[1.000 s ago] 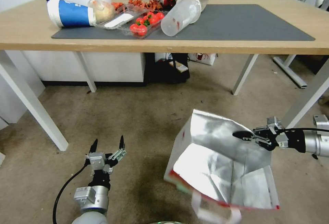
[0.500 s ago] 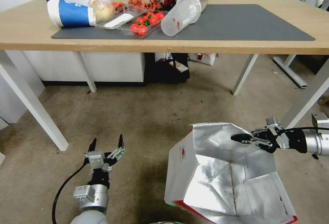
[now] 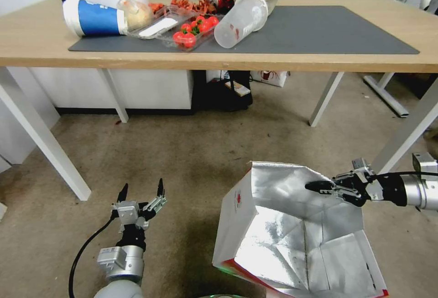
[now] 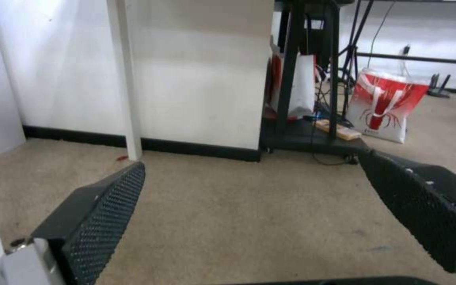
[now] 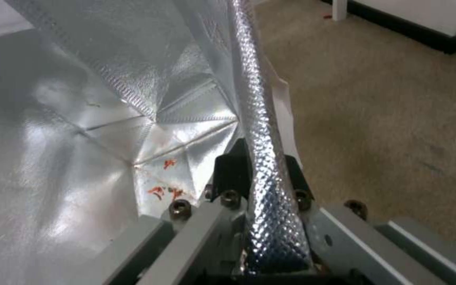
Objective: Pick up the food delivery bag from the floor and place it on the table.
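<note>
The food delivery bag (image 3: pixel 292 238) is tilted over the floor (image 3: pixel 191 152) at the lower right, its silver-lined mouth gaping toward me and its white side with a small red logo facing left. My right gripper (image 3: pixel 315 185) is shut on the far rim of the bag. The right wrist view shows that gripper (image 5: pixel 257 160) pinching the foil edge of the bag (image 5: pixel 80 118). My left gripper (image 3: pixel 141 193) hovers low over the floor at the lower left, open and empty, well left of the bag. In the left wrist view its fingers (image 4: pixel 96 221) stand wide apart. The table (image 3: pixel 319 63) stands beyond.
A dark grey mat (image 3: pixel 328 28) has free room on its right half. Its left half holds a blue-and-white tub (image 3: pixel 93 17), a tomato tray (image 3: pixel 191 31) and a tipped clear cup (image 3: pixel 239 19). White table legs (image 3: pixel 45 143) flank the floor. Another red-and-white bag (image 4: pixel 384 105) sits under the table.
The bag has swung from leaning forward with its handles hanging to a wider-open mouth facing me. My right gripper moved slightly left with the rim. The left arm is still.
</note>
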### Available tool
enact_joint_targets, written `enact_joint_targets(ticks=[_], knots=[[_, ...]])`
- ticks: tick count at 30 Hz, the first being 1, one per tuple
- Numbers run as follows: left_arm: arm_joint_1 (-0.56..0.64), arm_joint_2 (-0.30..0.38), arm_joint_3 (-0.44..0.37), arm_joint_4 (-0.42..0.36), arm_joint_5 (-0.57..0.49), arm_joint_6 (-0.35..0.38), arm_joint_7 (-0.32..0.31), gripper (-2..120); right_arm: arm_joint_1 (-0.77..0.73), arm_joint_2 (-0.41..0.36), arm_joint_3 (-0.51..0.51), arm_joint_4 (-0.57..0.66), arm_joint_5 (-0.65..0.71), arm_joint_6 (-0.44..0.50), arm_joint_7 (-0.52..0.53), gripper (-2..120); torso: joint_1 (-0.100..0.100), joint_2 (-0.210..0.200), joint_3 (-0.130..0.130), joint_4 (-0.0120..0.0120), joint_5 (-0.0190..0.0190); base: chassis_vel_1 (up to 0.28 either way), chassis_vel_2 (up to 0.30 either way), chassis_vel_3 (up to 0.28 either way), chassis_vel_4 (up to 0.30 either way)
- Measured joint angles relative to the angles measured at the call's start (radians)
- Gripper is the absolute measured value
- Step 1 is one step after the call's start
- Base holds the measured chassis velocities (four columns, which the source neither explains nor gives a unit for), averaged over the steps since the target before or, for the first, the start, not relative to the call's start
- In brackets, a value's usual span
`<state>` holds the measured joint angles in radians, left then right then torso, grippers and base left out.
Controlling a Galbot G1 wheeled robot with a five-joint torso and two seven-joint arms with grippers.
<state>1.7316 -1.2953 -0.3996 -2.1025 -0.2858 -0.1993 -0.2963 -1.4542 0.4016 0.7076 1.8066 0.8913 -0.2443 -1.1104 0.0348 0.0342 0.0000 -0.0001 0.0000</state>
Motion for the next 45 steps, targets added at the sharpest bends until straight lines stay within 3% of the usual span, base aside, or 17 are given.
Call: enact_joint_targets(ticks=[8, 26, 45], knots=[[0.000, 0.000, 0.009, -0.016, -0.024, 0.024, -0.001, 100, -0.015, 0.017, -0.003, 0.005, -0.013, 0.005, 0.001, 0, 0.002, 0.010, 0.006, -0.0001, -0.0001, 0.000, 0.000, 0.000, 0.000], [0.010, -0.005, 0.001, -0.033, -0.009, 0.034, -0.009, 100, -0.017, 0.027, -0.008, 0.030, -0.014, 0.008, 0.000, 0, 0.007, 0.092, 0.083, 0.0000, -0.0001, 0.000, 0.000, 0.000, 0.000], [0.010, -0.010, -0.003, -0.033, 0.002, 0.027, -0.011, 100, -0.018, 0.024, -0.005, 0.033, -0.013, 0.009, -0.013, 0, 0.022, 0.171, 0.148, 0.0000, -0.0001, 0.000, 0.000, 0.000, 0.000]])
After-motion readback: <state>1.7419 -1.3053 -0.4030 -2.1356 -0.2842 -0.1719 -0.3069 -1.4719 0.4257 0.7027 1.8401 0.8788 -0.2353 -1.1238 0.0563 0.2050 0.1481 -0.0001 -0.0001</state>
